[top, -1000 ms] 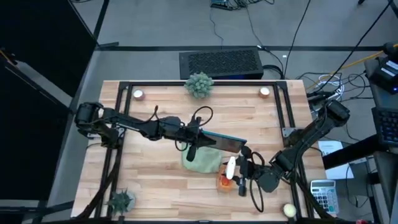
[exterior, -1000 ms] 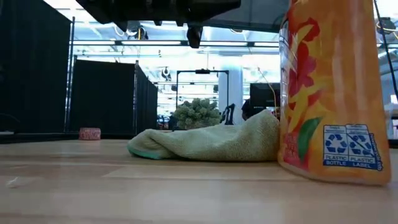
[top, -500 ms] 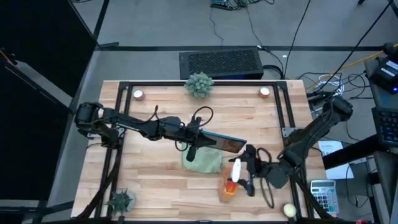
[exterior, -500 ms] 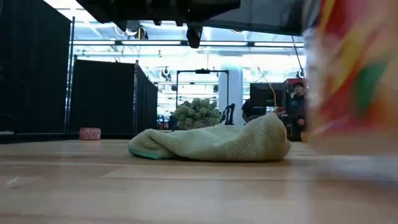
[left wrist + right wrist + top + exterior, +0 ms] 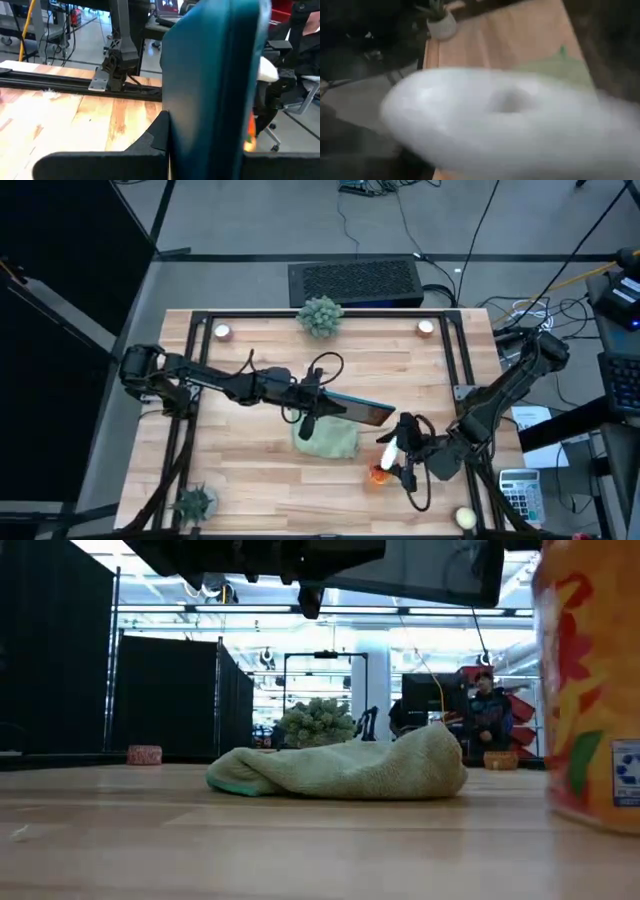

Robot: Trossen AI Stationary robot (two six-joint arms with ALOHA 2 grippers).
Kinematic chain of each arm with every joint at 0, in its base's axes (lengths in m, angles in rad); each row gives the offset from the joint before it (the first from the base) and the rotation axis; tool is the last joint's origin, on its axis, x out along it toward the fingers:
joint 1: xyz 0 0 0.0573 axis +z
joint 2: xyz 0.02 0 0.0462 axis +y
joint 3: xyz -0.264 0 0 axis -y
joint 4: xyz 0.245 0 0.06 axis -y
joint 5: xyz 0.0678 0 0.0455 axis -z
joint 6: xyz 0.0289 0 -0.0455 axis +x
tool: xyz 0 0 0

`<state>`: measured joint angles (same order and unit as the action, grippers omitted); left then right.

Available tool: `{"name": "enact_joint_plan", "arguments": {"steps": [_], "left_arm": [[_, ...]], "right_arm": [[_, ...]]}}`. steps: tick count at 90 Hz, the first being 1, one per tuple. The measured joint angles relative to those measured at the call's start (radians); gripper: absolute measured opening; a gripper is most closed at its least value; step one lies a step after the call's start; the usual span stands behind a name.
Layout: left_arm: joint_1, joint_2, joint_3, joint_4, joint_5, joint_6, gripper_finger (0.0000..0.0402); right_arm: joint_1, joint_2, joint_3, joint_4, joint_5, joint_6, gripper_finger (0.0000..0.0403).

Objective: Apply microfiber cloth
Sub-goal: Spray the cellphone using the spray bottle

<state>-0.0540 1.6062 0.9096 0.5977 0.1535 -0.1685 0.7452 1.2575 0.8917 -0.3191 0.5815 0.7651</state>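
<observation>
A: Where is the microfiber cloth (image 5: 328,440)?

B: Heaped in a soft mound on the wooden table (image 5: 240,460), about mid-table and a little toward the near edge. The left gripper (image 5: 318,402) hangs just above its far-left side, fingers closed on a dark teal-edged tablet (image 5: 358,410) whose slab juts out to the right over the cloth.

A: And the right gripper (image 5: 404,456)?

B: To the right of the cloth and a bit nearer, around an orange spray bottle (image 5: 381,472) with a white top. It appears to be clamped on the bottle, though the wrist view is filled with a white blur.

A: How should the cloth step go?

B: My judgement: the bottle has to be set down well clear first, to the near right, so those fingers are free. Then take the mound at its raised right-hand fold, lift it, and wipe along the tablet's face while the left arm holds it steady.

A: Room to move?

B: Bare wood lies left and near of the cloth. The black frame rail (image 5: 465,370) hems in the right side, and a small potted plant (image 5: 195,502) sits at the near-left corner, well apart.
</observation>
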Motion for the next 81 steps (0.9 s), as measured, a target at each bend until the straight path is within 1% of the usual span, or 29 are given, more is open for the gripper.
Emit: {"name": "enact_joint_plan", "arguments": {"steps": [11, 22, 32, 41, 53, 57, 66, 71, 76, 81], "left_arm": [[0.000, 0.000, 0.000, -0.006, 0.000, 0.001, 0.0008], [0.000, 0.000, 0.000, -0.008, 0.000, 0.001, 0.0008], [0.000, 0.000, 0.000, -0.012, 0.000, 0.001, 0.0008], [0.001, 0.000, 0.000, -0.011, 0.000, 0.001, 0.0008], [0.002, 0.000, 0.000, -0.010, 0.000, 0.001, 0.0008], [0.002, 0.000, 0.000, -0.008, 0.000, 0.001, 0.0008], [0.002, 0.000, 0.000, -0.004, 0.000, 0.001, 0.0008], [0.002, 0.000, 0.000, -0.004, 0.000, 0.001, 0.0008], [0.002, 0.000, 0.000, -0.005, 0.000, 0.001, 0.0008], [0.002, 0.000, 0.000, -0.005, 0.000, 0.001, 0.0008]], "right_arm": [[0.006, 0.000, 0.000, -0.052, -0.035, 0.052, 0.0321], [0.009, -0.003, 0.001, -0.123, -0.140, 0.156, 0.0320], [0.008, -0.016, 0.005, -0.170, -0.209, 0.255, 0.0320], [0.008, -0.036, 0.004, -0.183, -0.246, 0.294, 0.0320], [0.009, -0.089, 0.000, -0.207, -0.341, 0.334, 0.0320], [0.010, -0.111, 0.000, -0.211, -0.337, 0.335, 0.0320], [0.008, -0.155, 0.000, -0.205, -0.262, 0.307, 0.0320], [0.005, -0.169, 0.000, -0.210, -0.250, 0.297, 0.0320], [0.007, -0.188, 0.000, -0.234, -0.276, 0.307, 0.0320], [0.015, -0.213, 0.000, -0.260, -0.349, 0.361, 0.0320]]}}
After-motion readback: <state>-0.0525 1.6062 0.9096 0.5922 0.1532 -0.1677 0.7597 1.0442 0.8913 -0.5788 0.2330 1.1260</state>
